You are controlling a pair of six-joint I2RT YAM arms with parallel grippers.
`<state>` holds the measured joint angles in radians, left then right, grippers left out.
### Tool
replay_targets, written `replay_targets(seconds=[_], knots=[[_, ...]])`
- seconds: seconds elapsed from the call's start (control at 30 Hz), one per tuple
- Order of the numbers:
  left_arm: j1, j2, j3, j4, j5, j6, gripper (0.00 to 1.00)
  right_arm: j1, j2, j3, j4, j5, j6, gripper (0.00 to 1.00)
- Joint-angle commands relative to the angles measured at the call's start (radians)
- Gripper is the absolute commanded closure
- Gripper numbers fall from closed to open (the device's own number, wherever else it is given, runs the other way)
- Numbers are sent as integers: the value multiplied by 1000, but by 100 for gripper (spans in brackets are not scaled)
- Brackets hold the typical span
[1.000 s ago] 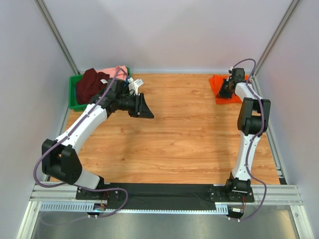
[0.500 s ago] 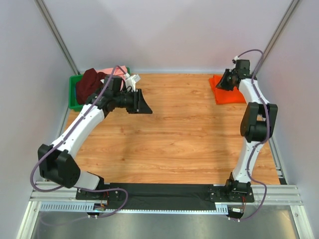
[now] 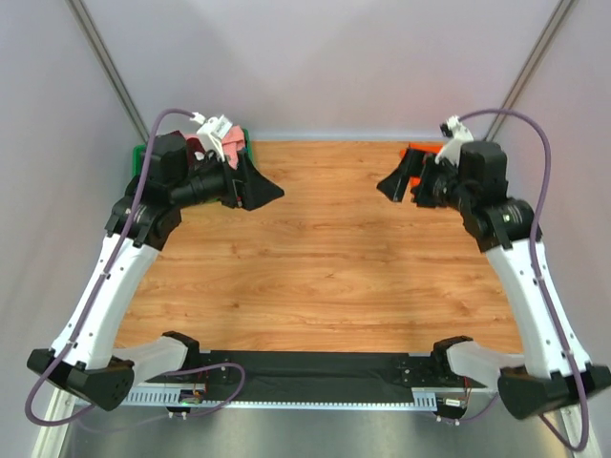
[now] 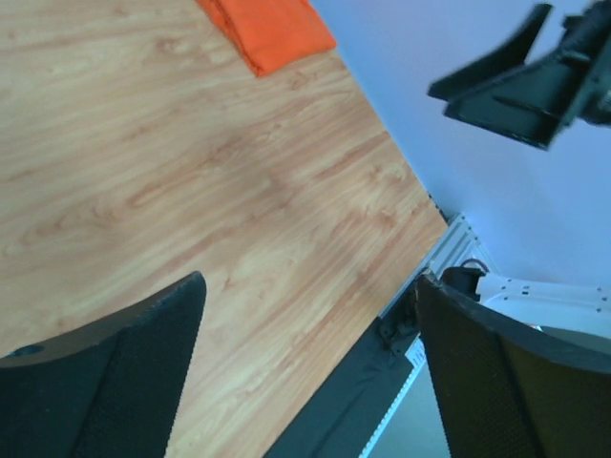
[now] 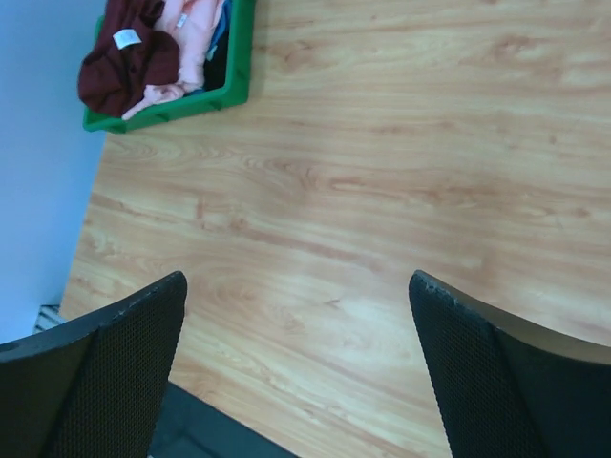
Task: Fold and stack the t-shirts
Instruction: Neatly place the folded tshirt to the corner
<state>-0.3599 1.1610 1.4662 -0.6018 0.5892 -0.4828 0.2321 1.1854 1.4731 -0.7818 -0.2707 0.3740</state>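
A table (image 3: 325,258) with a light brown wooden top is seen, and its grain runs from the left side to the right side. A green bin (image 5: 172,108) of plastic is placed on it in the far left corner, with one long wall along the far edge of the top. An orange t-shirt (image 4: 272,29) is laid flat and folded directly on the wood. It is found along the same far edge as the bin, in the opposite corner, well apart from the bin. A black strip (image 3: 315,367) is seen along the edge of the table that is opposite to the bin's edge. Bare wood is seen between the bin and the strip.
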Motion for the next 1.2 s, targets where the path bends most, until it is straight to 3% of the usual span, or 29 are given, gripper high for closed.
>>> replay_targets(seconds=[0.0,0.03,0.17,0.37,1.17], knots=[[-4,-78,-76,-88,-54,13,0,24,-154,-214,-50,16,103,0],[-4,-118,-98,-101,-63,29,0,29,-252,-256,-3,-1,115,0],[-4,-207,-190,-161,-72,64,0,32,-397,-364,-40,21,163,0],[-4,-293,-285,-121,-19,55,0,32,-469,-385,-122,108,177,0],[-4,-323,-320,-84,17,23,1,30,-489,-329,-132,212,192,0]])
